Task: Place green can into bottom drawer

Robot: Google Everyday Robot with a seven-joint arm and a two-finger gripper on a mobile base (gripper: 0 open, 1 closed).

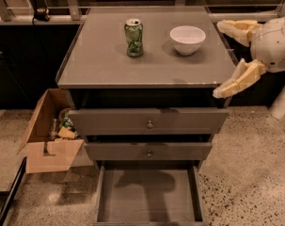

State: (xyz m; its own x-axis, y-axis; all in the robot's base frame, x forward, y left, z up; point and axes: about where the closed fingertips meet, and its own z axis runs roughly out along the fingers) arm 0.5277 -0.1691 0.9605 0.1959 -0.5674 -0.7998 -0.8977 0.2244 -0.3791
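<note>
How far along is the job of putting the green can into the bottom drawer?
Done: the bottom drawer stands pulled open. In hand: nothing; the gripper hangs open at the right edge of the cabinet top, apart from the green can. Left: grasp the can, upright on top beside the white bowl, and lower it into the drawer.

Your one camera sits high in front of the desk (99, 65), looking steeply down on its top and front from fairly near. The bottom drawer (146, 197) meets the view's lower edge. The hand (218, 60) shows at the right edge beside the desk, fingers spread wide.
</note>
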